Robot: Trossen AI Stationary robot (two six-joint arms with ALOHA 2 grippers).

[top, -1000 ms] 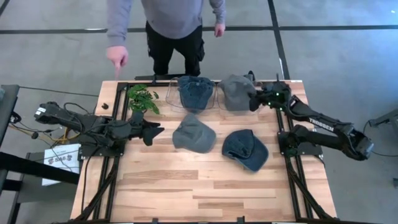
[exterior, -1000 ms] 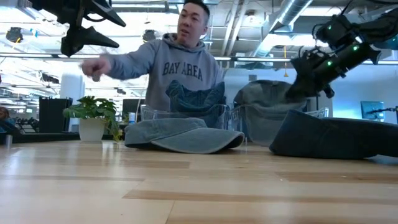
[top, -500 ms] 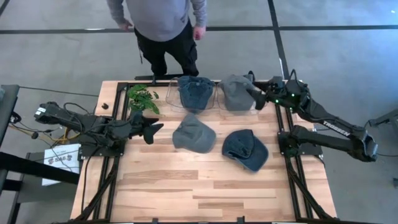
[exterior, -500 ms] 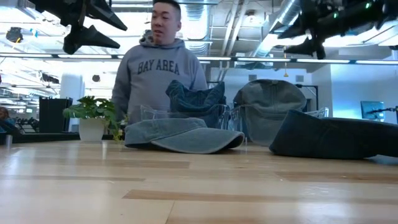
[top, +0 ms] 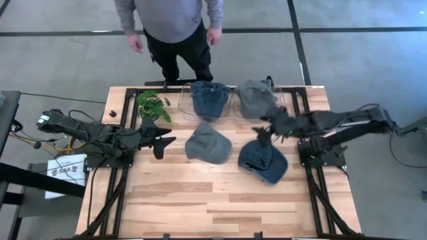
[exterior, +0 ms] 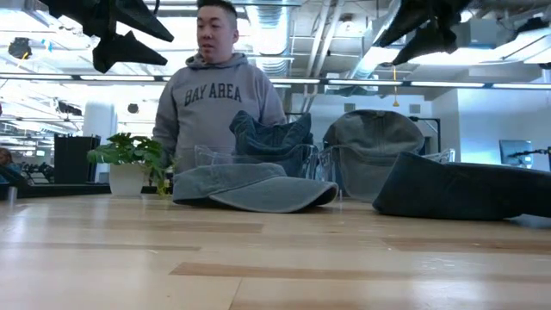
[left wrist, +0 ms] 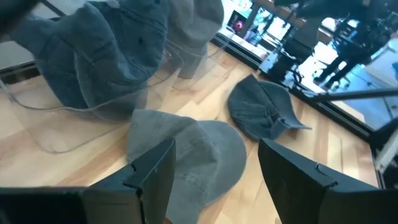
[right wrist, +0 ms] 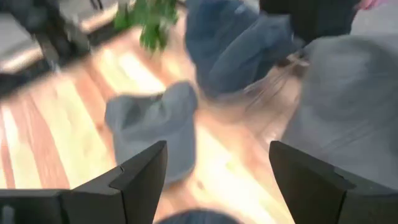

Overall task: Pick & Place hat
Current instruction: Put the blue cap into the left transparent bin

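A grey-blue cap (top: pixel 208 143) lies crown-up at mid-table, and a dark blue cap (top: pixel 263 161) lies to its right. Along the far edge, a blue hat (top: pixel 209 99) and a grey hat (top: pixel 255 99) each sit in a clear bin. My right gripper (top: pixel 262 129) hangs open in the air above the dark blue cap's far edge and touches nothing; its wrist view shows the grey-blue cap (right wrist: pixel 152 127) ahead. My left gripper (top: pixel 162 141) waits open, raised, left of the grey-blue cap (left wrist: pixel 186 152).
A potted plant (top: pixel 153 105) stands at the far left of the table. A person in a grey sweatshirt (top: pixel 175 23) stands just beyond the far edge. Bare wood (top: pixel 213 207) covers the near half of the table.
My right gripper has lifted away from the grey hat in its bin and swung toward the table's near edge and left, ending over the dark blue cap. The grey hat stays in the bin. The person has lowered an outstretched arm and stepped sideways.
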